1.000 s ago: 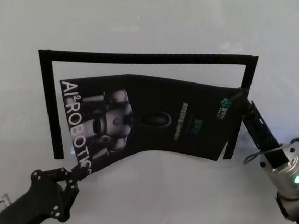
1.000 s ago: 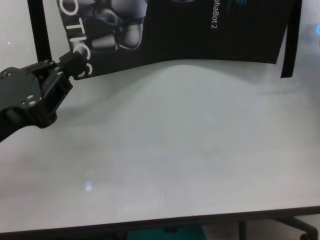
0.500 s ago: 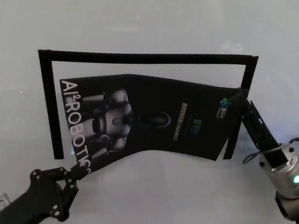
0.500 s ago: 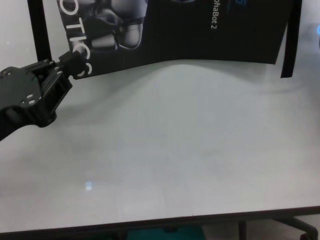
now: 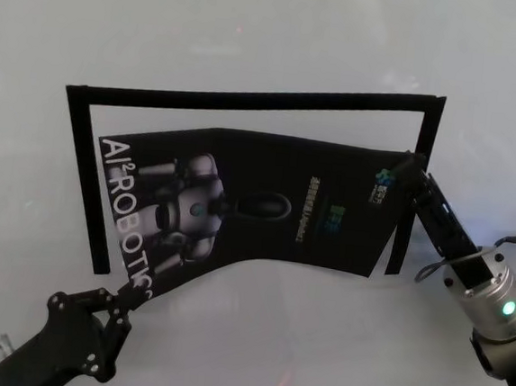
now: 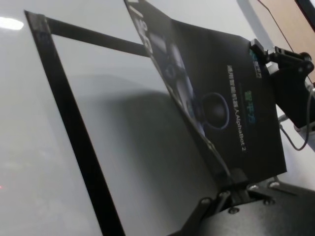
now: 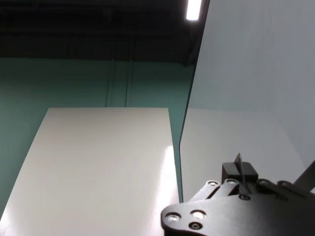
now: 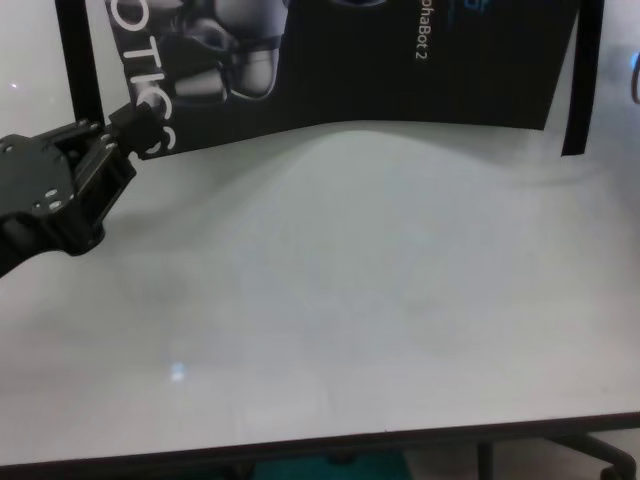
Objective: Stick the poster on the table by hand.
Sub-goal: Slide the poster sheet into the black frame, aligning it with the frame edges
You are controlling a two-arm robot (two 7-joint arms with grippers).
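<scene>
The poster [image 5: 266,203], a glossy black sheet with a silver robot picture and white lettering, hangs bowed just over the white table [image 5: 299,34]. My left gripper [image 5: 127,303] is shut on its near left corner, also seen in the chest view as the left gripper [image 8: 137,127] by the "OTICS" lettering on the poster [image 8: 400,60]. My right gripper [image 5: 409,165] is shut on the far right corner. In the left wrist view the poster [image 6: 231,93] rises from my left gripper [image 6: 235,178]. The right wrist view shows my right gripper [image 7: 239,171] pinching the sheet's thin edge.
A three-sided frame of black tape [image 5: 248,100] lies on the table, with strips along the far side, the left [image 8: 76,55] and the right [image 8: 580,80]. The table's near edge [image 8: 400,437] runs along the bottom of the chest view.
Both grippers and the poster have shifted slightly to the left together. Both grips are unchanged.
</scene>
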